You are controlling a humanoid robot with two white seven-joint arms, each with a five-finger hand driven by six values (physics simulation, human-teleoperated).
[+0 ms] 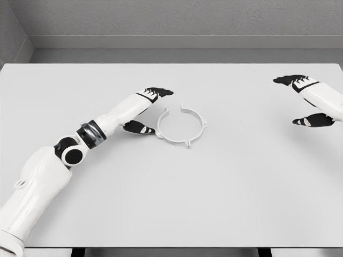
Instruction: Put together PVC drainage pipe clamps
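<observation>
A white ring-shaped pipe clamp [181,126] lies flat on the white table [214,203] near the middle, with a gap in its rim at the top. My left hand [150,110] rests just left of the clamp, open, its black fingers [158,92] stretched above the ring's left side and its thumb [138,127] close to the rim, holding nothing. My right hand [306,101] hovers far off at the right edge, open and empty, with fingers [289,80] spread and thumb [312,120] below.
The table's far edge stops a little short of a grey wall [177,21]. The near edge runs along the bottom of the view, with dark supports below it.
</observation>
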